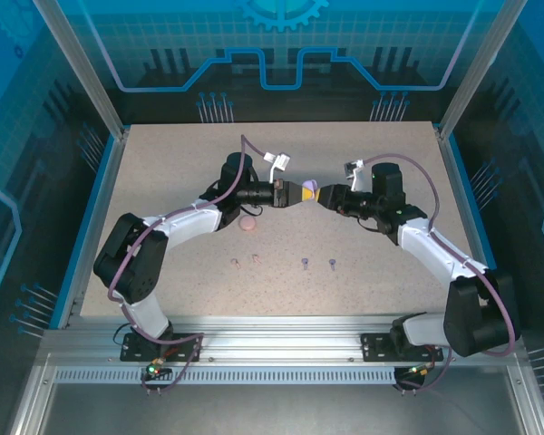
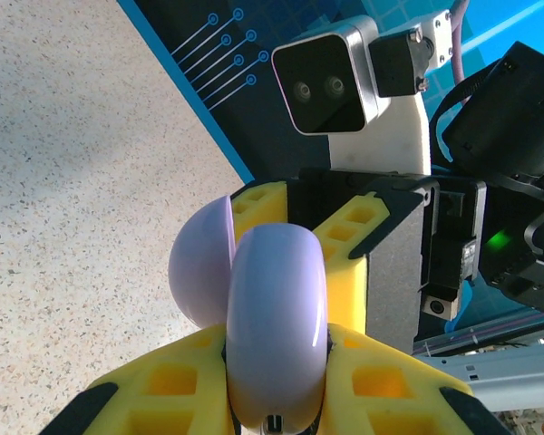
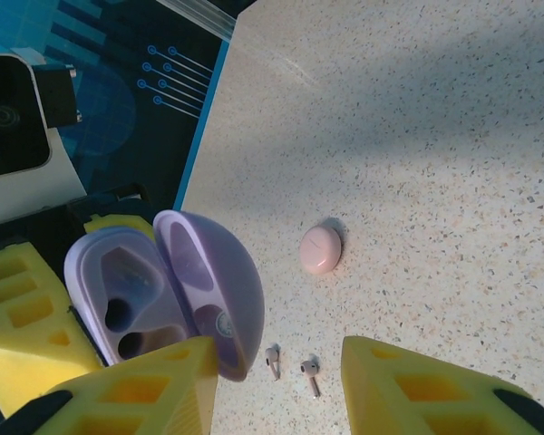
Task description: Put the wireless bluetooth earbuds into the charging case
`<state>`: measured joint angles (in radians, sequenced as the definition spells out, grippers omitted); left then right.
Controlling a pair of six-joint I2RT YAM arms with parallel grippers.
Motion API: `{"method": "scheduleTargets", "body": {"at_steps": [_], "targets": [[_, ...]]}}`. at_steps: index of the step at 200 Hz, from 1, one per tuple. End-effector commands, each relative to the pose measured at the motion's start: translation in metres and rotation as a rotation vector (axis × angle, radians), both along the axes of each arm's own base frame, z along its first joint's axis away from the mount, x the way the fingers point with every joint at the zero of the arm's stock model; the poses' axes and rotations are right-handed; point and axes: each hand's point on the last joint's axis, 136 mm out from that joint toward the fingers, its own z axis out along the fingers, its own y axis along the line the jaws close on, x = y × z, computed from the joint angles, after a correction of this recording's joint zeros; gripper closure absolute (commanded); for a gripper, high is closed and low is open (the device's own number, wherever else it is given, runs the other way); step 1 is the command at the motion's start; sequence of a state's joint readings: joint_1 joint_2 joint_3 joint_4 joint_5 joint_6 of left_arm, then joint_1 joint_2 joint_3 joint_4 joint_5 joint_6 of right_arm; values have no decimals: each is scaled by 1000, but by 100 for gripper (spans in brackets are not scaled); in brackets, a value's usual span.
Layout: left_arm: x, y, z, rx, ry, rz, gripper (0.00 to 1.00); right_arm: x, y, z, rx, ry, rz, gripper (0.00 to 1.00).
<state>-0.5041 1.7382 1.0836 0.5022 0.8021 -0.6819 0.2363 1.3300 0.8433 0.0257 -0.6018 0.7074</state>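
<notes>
The purple charging case hangs above the table's middle with its lid open, my left gripper shut on its base. In the left wrist view the case sits pinched between the yellow fingers. My right gripper faces it, open, with one finger against the raised lid; the case's earbud wells look empty. On the table lie two pale pink earbuds and two purple earbuds.
A closed pink case rests on the speckled table under the left forearm. Blue-edged enclosure walls ring the table. The right arm's camera housing looms close to the left wrist.
</notes>
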Motion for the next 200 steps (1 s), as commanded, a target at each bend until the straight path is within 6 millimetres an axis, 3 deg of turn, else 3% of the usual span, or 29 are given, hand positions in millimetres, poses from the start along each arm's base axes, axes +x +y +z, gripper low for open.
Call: {"method": "scheduleTargets", "body": {"at_steps": [1, 53, 105, 136, 152, 159, 174, 190, 200], "targets": [[-8, -5, 8, -16, -15, -37, 100, 5, 5, 6, -10, -27, 12, 59], [-12, -9, 5, -13, -6, -52, 100, 15, 8, 15, -5, -43, 15, 63], [-11, -11, 3, -14, -1, -43, 100, 15, 10, 16, 3, -46, 27, 83], [-8, -13, 1, -15, 6, -40, 100, 14, 10, 18, 7, -47, 32, 88], [-7, -13, 2, -14, 7, -35, 100, 15, 11, 20, 9, -50, 34, 100], [-6, -13, 2, -12, 6, -30, 100, 15, 12, 21, 10, -50, 36, 100], [-4, -13, 0, -2, 9, -17, 83, 15, 12, 24, 5, -55, 39, 100], [1, -11, -1, 16, 5, 18, 48, 17, 12, 25, -11, -57, 35, 100], [6, -6, -2, 31, -8, 57, 36, 19, 9, 24, -34, -53, 24, 100]]}}
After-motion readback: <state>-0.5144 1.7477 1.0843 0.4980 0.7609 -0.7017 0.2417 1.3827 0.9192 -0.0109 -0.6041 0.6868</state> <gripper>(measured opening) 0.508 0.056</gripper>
